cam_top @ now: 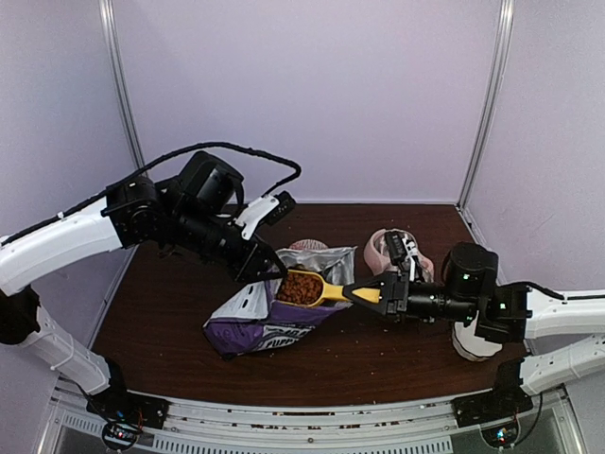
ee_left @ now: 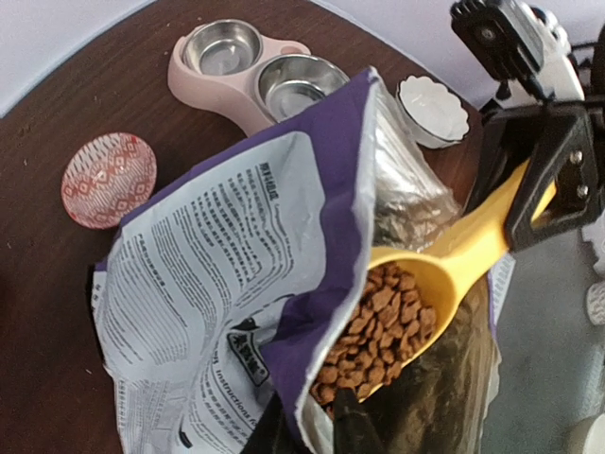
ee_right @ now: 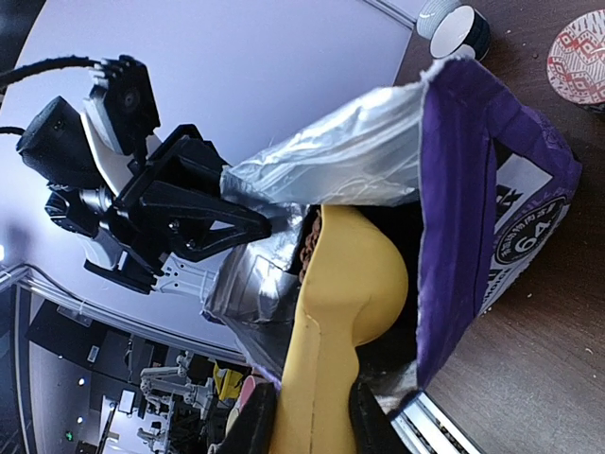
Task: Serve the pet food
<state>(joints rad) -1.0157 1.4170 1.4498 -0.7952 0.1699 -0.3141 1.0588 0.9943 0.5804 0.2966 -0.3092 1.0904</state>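
My left tool (ee_left: 307, 427) is pinching the upper lip of the purple bag (cam_top: 265, 326), one finger on either side of the edge, holding the mouth wide. From the right wrist view that grip sits on the silvery inner lining at the rim.

My right tool (ee_right: 312, 426) is clamped on the handle of the yellow scoop (ee_left: 473, 241), fingers pressed against both sides of it. The scoop reaches across from the right, its bowl right at the bag's mouth and partly inside the opening.

The pet food (ee_left: 383, 326) is a reddish-brown heap of kibble filling the scoop's bowl. The load sits level enough that none is spilling over the edge.

The bag lies slumped on the dark brown surface (cam_top: 170, 312), its printed side facing up toward my left wrist camera. Beyond it stands the pink double feeder (ee_left: 189, 80) with its two steel bowls side by side, well apart from the scoop. A red patterned dish (ee_left: 109, 178) lies near the feeder, and a small white dish (ee_left: 432, 109) with a scalloped rim stands just beside the feeder's other end.
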